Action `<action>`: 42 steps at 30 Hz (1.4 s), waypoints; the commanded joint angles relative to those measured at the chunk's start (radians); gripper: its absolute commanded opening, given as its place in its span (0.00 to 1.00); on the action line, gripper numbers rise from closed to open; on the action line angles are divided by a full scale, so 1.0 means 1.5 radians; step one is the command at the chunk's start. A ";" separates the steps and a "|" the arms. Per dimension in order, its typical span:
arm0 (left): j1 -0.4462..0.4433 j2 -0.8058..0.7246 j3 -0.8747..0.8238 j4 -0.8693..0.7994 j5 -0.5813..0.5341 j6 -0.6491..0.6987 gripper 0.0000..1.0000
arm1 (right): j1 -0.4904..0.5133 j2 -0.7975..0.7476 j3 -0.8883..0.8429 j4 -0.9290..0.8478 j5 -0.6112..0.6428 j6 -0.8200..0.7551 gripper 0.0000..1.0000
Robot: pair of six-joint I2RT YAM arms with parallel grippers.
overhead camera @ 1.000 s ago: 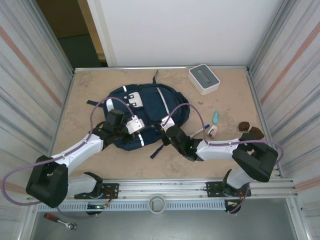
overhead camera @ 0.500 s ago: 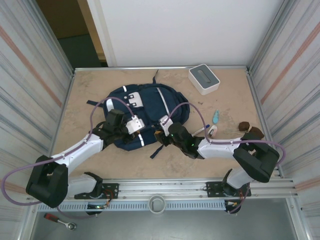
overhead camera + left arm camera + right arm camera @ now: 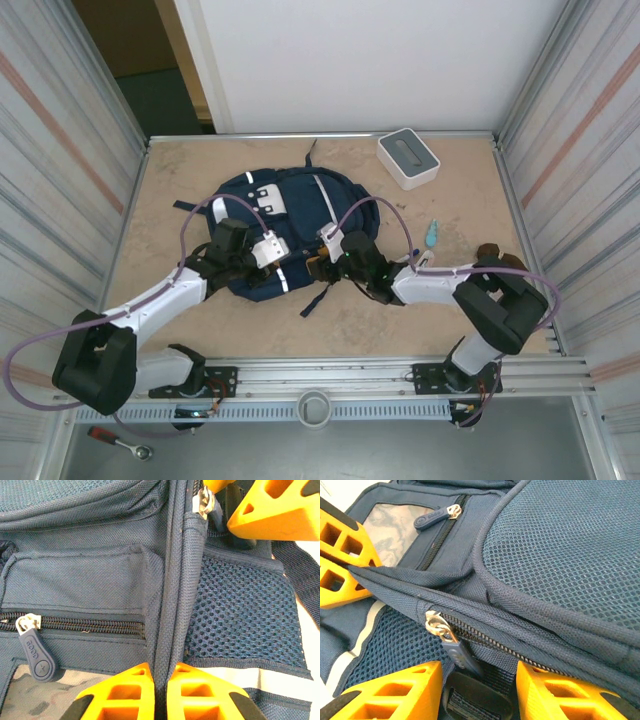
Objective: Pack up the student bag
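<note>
The student bag [image 3: 300, 200], a navy backpack with white patches, lies flat mid-table. My left gripper [image 3: 282, 262] [image 3: 161, 680] is shut on a raised fabric seam at the bag's near edge, beside the mesh side pocket [image 3: 245, 615]. My right gripper [image 3: 318, 264] [image 3: 479, 682] stands open just to its right. The main zipper's brass slider [image 3: 436, 624] and its dark pull tab [image 3: 460, 655] hang between the orange fingers [image 3: 410, 692] without being gripped. The zipper looks closed along the part I see. A black strap buckle [image 3: 475, 700] lies under the tab.
A white box [image 3: 408, 157] sits at the back right. A small teal item [image 3: 431, 235] and brown pieces [image 3: 488, 249] lie right of the bag. Loose straps trail from the bag's near edge [image 3: 318, 300]. Ribbed metal walls close both sides.
My right gripper has opened and let go of the zipper pull, and its arm has swung left toward the bag. The left gripper keeps its pinch and has not moved.
</note>
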 commanded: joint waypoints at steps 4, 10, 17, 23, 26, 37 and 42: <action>-0.001 -0.002 0.021 0.021 0.068 -0.015 0.00 | -0.006 0.029 0.035 0.032 -0.059 0.021 0.41; -0.001 0.000 0.021 0.022 0.069 -0.015 0.00 | -0.007 0.022 0.041 0.039 -0.090 0.033 0.36; -0.001 -0.001 0.022 0.021 0.071 -0.015 0.00 | -0.008 0.008 0.033 0.041 -0.096 0.043 0.19; -0.001 -0.001 0.022 0.020 0.070 -0.017 0.00 | -0.009 -0.002 0.022 0.043 -0.100 0.047 0.08; -0.001 -0.003 0.019 0.024 0.067 -0.018 0.00 | -0.010 -0.008 0.011 0.044 -0.098 0.050 0.04; -0.001 0.004 0.022 0.023 0.068 -0.019 0.00 | -0.016 -0.010 -0.028 0.108 -0.110 0.096 0.04; -0.001 0.006 0.025 0.017 0.070 -0.019 0.00 | -0.014 0.013 -0.029 0.147 -0.097 0.112 0.12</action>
